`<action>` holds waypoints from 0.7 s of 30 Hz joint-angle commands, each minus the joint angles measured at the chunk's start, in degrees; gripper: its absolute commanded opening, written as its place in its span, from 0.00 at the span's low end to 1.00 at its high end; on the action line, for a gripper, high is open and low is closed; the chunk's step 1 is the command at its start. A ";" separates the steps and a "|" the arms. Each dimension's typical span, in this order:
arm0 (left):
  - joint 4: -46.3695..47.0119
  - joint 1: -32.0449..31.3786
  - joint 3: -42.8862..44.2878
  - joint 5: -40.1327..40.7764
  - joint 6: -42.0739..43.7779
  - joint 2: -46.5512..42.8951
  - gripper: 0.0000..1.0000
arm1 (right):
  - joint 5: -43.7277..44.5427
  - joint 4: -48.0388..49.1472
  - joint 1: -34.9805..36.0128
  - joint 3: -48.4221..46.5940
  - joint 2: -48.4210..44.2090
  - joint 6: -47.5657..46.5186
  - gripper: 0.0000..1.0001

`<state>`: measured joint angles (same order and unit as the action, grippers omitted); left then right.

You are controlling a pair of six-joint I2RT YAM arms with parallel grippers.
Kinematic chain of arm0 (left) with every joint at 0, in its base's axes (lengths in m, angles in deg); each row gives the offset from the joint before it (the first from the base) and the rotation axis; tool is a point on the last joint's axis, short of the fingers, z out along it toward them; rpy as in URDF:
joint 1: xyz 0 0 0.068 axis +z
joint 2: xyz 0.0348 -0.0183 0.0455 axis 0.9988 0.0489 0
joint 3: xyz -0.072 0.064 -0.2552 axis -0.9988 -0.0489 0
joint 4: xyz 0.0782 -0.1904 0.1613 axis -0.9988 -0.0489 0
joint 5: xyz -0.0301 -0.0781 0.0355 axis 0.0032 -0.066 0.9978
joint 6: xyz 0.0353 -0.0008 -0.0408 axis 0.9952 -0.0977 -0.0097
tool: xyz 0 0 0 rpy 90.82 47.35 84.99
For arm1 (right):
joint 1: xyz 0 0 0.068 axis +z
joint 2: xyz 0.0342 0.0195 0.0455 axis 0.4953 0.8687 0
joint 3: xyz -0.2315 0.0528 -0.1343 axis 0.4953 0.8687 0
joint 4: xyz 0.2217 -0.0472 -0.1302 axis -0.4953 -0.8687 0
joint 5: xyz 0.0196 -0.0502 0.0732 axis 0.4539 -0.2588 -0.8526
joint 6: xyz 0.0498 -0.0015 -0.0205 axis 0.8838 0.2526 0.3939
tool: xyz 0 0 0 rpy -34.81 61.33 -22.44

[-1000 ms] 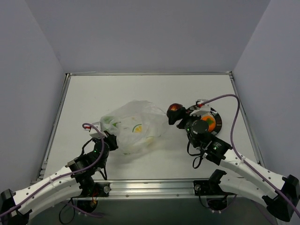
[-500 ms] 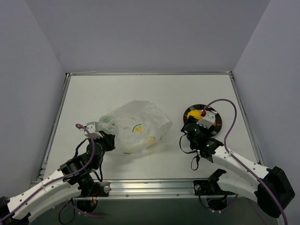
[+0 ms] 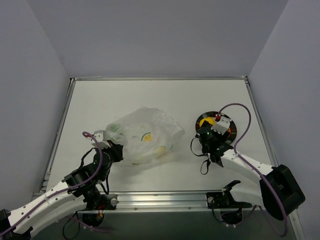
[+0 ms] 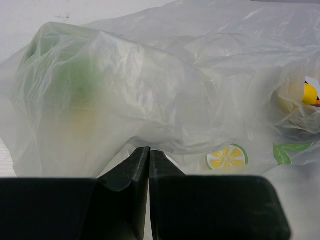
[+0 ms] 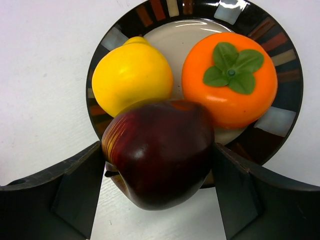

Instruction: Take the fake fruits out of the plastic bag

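- Grey walls enclose a white table on three sides; both arm bases sit at its near edge.
- Task item: the plastic bag lies crumpled on the table, left of centre. It is translucent white and printed with citrus slices and green leaves.
- Bag contents: a blurred green shape shows through the film at the upper left of the left wrist view. The yellow item at the right edge is the lemon on the plate, outside the bag. The green shape cannot be identified through the plastic.
- Left gripper: located at the bag's near left edge. Its black fingers are pressed together with no gap. A fold of film rises directly from the tips, so the film appears to be pinched between them.
- Right gripper: positioned over the near rim of a dark round plate, which stands to the right of the bag and apart from it.
- Right fingers: spread wide and clamped on both sides of a dark red apple. A stem pit shows on its lower left.
- Plate load: a yellow lemon on the left and an orange persimmon with a green leaf cap on the right, just beside each other.
- Relation: in the right wrist view the apple overlaps the near sides of both fruits. Whether it touches them or the plate cannot be told.
- Cabling: a purple cable loops above the right arm.
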<state>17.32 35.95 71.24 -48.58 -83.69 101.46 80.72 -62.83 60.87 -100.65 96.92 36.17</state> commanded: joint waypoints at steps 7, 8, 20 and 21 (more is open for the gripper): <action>-1.79 0.35 3.55 0.05 0.67 0.55 0.02 | 1.14 3.62 -0.94 -1.31 3.53 -0.70 0.75; -1.96 0.35 3.64 0.05 0.59 0.46 0.02 | 1.06 3.62 -0.94 -1.22 3.27 -0.78 0.81; -4.43 0.35 4.78 0.05 0.06 -0.95 0.02 | -1.58 -0.24 -0.59 -0.87 -7.28 -2.45 0.94; -4.78 0.35 4.87 0.05 -0.03 -1.04 0.02 | -1.58 -1.55 0.02 -1.22 -7.89 -2.45 0.93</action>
<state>13.94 35.95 72.00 -48.60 -83.71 100.63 78.23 -61.22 60.41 -100.59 90.91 34.25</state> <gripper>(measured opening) 0.025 0.937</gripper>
